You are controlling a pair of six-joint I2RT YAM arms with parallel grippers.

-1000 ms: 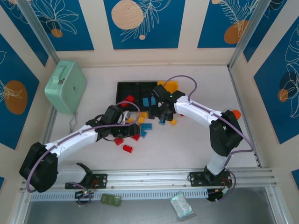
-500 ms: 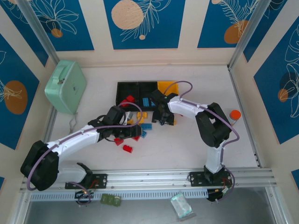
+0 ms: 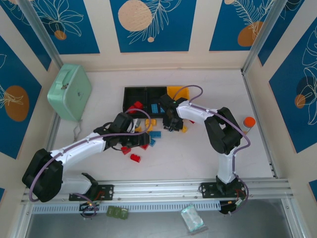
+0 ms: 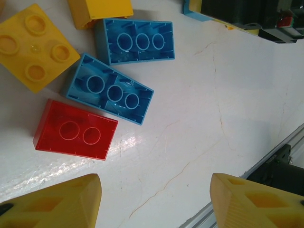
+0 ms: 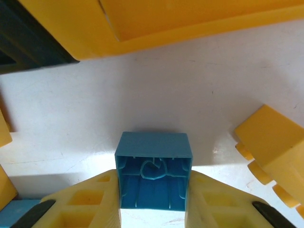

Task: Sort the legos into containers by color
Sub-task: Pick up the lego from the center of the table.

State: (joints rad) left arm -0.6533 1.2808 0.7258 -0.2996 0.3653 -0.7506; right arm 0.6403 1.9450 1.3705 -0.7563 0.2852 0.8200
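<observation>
In the right wrist view my right gripper [image 5: 154, 192] is shut on a small blue lego [image 5: 154, 156], low over the table just in front of the yellow container [image 5: 190, 19]. From above, that gripper [image 3: 171, 124] sits below the row of containers: two black [image 3: 134, 92] [image 3: 157, 92] and one yellow [image 3: 178, 92]. My left gripper [image 4: 154, 199] stands open over bare table. Ahead of it lie a red lego [image 4: 76, 129], two blue legos [image 4: 110, 89] [image 4: 135, 41] and a yellow one [image 4: 33, 45].
A mint-green case [image 3: 69, 91] stands at the far left. Loose red legos [image 3: 134, 157] lie near the left gripper [image 3: 136, 136]. A yellow lego [image 5: 270, 142] sits just right of the right fingers. An orange-capped object [image 3: 246, 122] stands by the right wall.
The right gripper has closed on the blue lego after lowering in front of the bins. The left arm has stayed where it was.
</observation>
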